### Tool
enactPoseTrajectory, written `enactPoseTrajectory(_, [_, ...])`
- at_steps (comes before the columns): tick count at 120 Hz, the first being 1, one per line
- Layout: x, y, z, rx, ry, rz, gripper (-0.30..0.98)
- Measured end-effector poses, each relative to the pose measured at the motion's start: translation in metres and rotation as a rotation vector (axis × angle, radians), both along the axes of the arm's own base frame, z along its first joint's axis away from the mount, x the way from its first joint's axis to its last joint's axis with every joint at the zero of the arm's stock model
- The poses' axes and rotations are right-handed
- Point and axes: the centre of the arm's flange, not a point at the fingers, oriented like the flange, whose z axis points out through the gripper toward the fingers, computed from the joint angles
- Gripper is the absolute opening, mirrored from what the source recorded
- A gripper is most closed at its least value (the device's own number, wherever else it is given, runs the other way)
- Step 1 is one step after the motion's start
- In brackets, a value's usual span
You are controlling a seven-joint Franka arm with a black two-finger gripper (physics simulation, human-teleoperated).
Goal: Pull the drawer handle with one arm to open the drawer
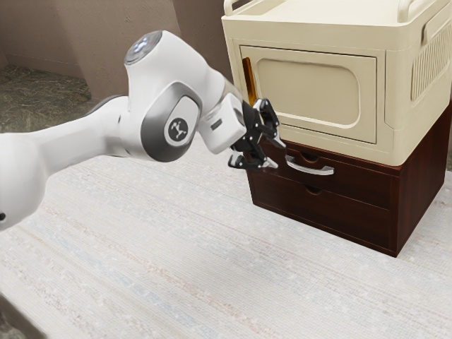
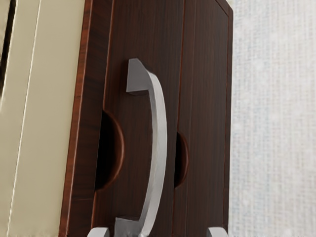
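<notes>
My claw (image 1: 276,154) is spread, its two fingertips (image 2: 217,232) well apart with nothing gripped between them. The curved metal handle (image 1: 309,169) lies just ahead of my claw, separated from it by a narrow gap; in the wrist view, its near end falls between the lines of my fingertips, closer to one than to the other. Behind the handle, facing my claw, stands the upper drawer (image 1: 357,185), closed, its dark wooden front flush with that of the lower drawer (image 1: 332,212). The cream cabinet (image 1: 311,85) rests on the drawer unit, above the level of my claw.
</notes>
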Motion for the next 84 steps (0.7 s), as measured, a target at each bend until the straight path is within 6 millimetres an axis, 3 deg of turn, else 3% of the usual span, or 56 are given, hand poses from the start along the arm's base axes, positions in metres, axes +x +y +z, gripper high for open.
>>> enactPoseTrajectory(20, [-0.015, -0.008, 0.003, 0.072, -0.047, -0.036, 0.2])
enactPoseTrajectory(49, [-0.024, -0.044, -0.003, 0.079, -0.067, -0.112, 0.19])
enactPoseTrajectory(84, [-0.013, -0.03, -0.013, 0.057, -0.083, -0.09, 0.17])
